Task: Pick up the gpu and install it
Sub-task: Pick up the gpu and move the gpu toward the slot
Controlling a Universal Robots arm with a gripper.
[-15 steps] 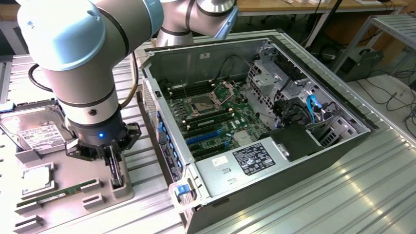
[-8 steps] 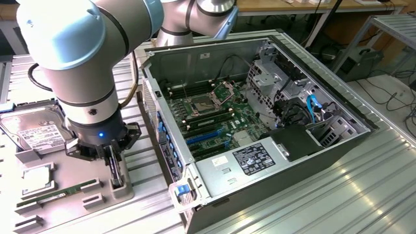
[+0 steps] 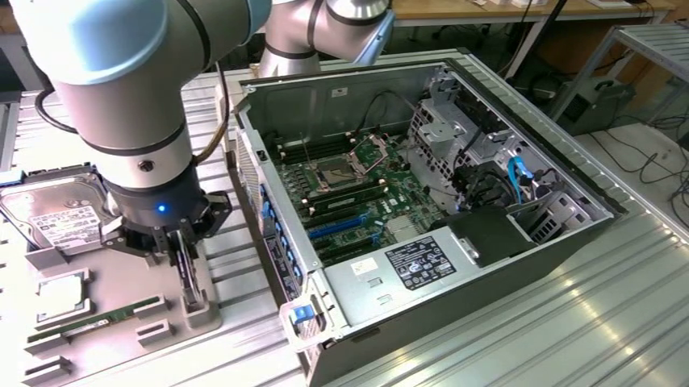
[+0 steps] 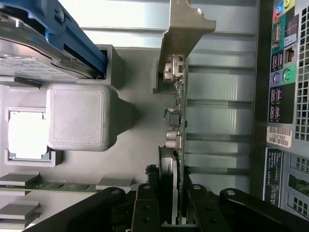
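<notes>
1 tool [image 4: 170, 191] w/ gpu [image 4: 176, 111] clamped, upright in gray holder [image 4: 130, 159]

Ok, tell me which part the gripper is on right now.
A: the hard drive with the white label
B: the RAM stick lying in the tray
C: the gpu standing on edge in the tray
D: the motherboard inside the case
C: the gripper is closed on either side of the gpu, which stands on edge in the gray tray beside the open case.
</notes>
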